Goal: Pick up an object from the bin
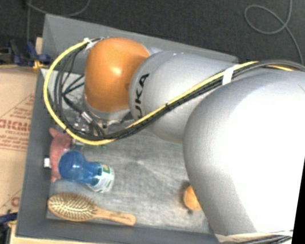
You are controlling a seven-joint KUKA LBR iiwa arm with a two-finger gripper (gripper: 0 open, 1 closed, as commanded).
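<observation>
Evidently the step in hand is the approach: the gripper sits low in the far left part of the grey bin, under the orange cover and a loop of yellow cable. Whether it is released or clenched I cannot tell, since cover and cables hide its working end, and nothing shows in its grasp.

Nearest to it is a pink soft-looking thing, just beside the gripper on the side toward the view's lower edge. It may be a small toy, though its shape is hard to make out. Against that, one place further from the gripper, a blue rounded bottle with a white and green label lies on its side. Beyond the bottle, well apart from the gripper, a wooden hairbrush lies along the near wall. An orange lump sits far off toward the view's right, half hidden by the arm.

By my judgement no pick is made yet. The next move calls for settling over one thing — the pink one is closest — then lining up across its narrow side, closing, and lifting straight up clear of the bottle.
</observation>
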